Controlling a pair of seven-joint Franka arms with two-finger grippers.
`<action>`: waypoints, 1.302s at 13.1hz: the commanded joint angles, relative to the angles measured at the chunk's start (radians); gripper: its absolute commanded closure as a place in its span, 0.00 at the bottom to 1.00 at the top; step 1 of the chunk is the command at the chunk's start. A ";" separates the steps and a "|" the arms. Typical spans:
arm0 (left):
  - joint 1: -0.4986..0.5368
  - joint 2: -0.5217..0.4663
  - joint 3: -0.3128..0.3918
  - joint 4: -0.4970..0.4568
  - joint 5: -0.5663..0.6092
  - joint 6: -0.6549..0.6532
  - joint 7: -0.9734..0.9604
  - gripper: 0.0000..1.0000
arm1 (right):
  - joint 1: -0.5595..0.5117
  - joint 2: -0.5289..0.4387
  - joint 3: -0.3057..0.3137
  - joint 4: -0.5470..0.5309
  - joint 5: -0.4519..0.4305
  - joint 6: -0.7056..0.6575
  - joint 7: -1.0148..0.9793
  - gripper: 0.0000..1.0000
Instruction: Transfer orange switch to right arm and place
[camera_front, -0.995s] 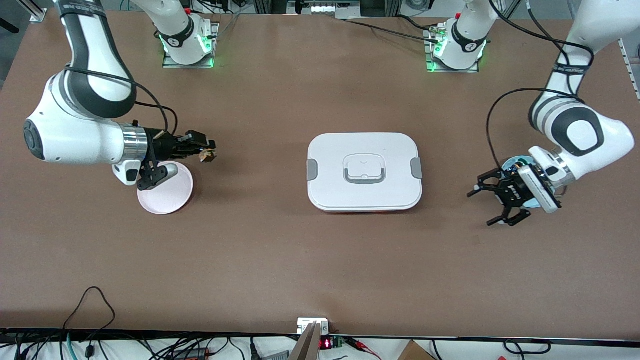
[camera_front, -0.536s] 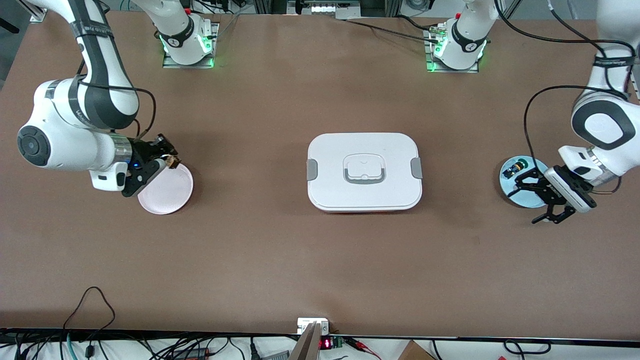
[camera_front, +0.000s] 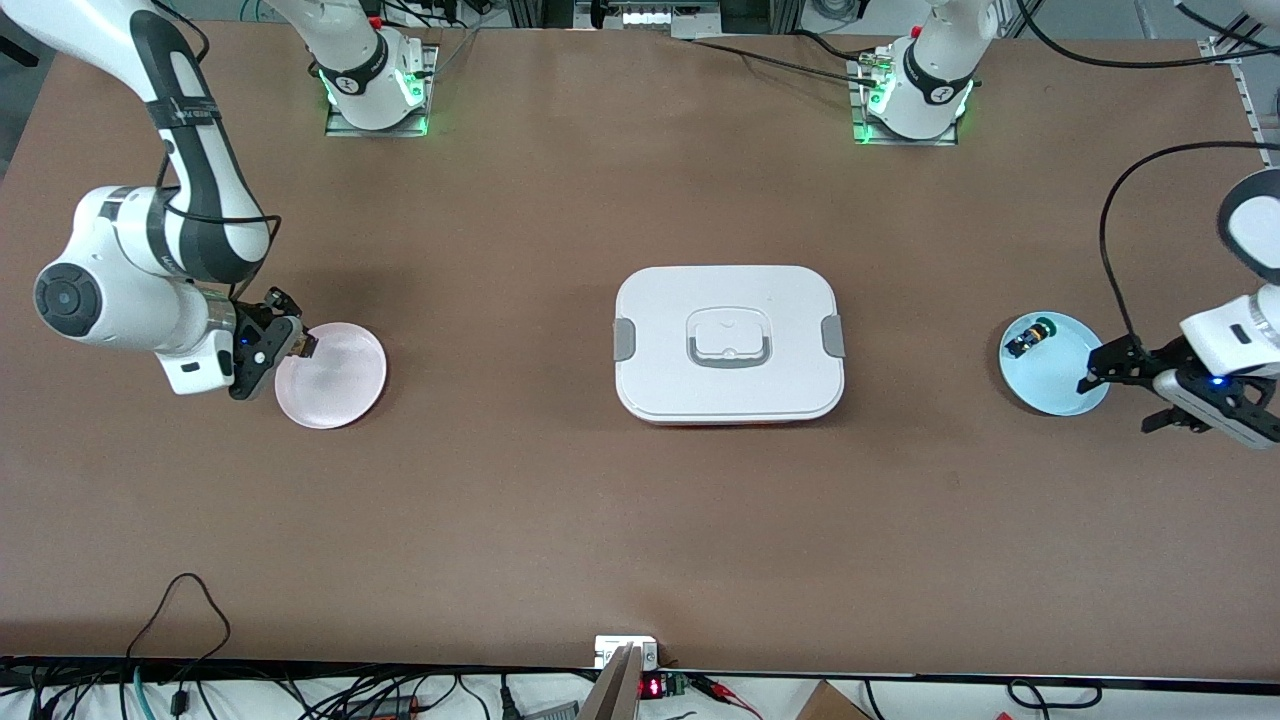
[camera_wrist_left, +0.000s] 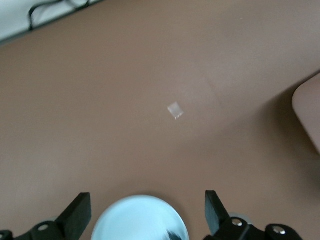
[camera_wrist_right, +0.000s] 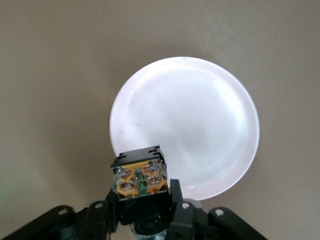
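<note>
Brown table (camera_front: 560, 520) spanning the whole front view; white lidded container (camera_front: 728, 343) with grey latches and a handle at its centre; pale pink plate (camera_front: 335, 380) toward the right arm's end; light blue plate (camera_front: 1050, 375) toward the left arm's end, carrying a small black-and-orange part with a green cap (camera_front: 1030, 336) near its rim.

Step in hand, judged from the layout: placement; handover apparently complete. Right gripper (camera_front: 290, 340) over the rim of the pink plate, clamped on the orange switch (camera_wrist_right: 140, 179); switch seen in the right wrist view as a black block with an orange face, poised over the plate's edge rather than its middle. Left gripper (camera_front: 1125, 385) just beside the blue plate, fingers spread wide, nothing between them; left arm moving away.

Next move likely calling for a short shift toward the plate's centre, a descent until the switch sits close to the surface, then release; a drop from height risks a bounce off the plate.

Hard to make out: switch nearly lost against the gripper in the front view; height of the switch above the plate not determinable; left arm cut off at the frame edge; blue plate only partly visible in the left wrist view.
</note>
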 joint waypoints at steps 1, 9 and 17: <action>-0.081 -0.034 0.008 0.126 0.097 -0.220 -0.317 0.00 | -0.002 0.005 0.008 -0.046 -0.056 0.116 -0.091 0.79; -0.275 -0.275 0.099 0.108 0.208 -0.503 -0.746 0.00 | 0.003 0.082 0.059 -0.109 -0.050 0.328 -0.245 0.79; -0.266 -0.275 0.099 0.108 0.210 -0.531 -0.797 0.00 | -0.031 0.093 0.065 -0.187 -0.053 0.474 -0.333 0.79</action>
